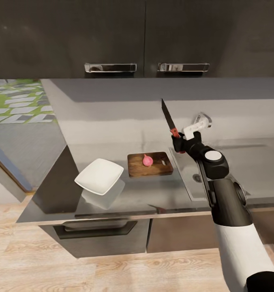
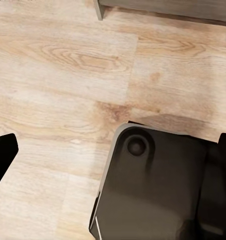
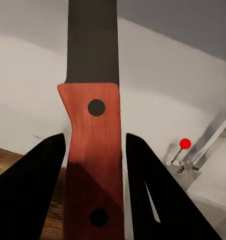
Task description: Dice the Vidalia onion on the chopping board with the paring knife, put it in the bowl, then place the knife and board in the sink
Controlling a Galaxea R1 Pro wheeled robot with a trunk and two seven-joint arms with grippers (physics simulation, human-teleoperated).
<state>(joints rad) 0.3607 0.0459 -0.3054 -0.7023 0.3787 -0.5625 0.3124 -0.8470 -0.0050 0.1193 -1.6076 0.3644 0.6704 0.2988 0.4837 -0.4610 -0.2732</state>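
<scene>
right gripper (image 1: 178, 142) clamps paring knife (image 1: 169, 119) by handle, blade up, just right of chopping board (image 1: 150, 164); onion (image 1: 148, 160) centred for dicing; left gripper's (image 2: 113, 155) fingers spread apart

You have nothing to read here: no words, labels, brand marks, numbers or signs show in any of the three views.
</scene>
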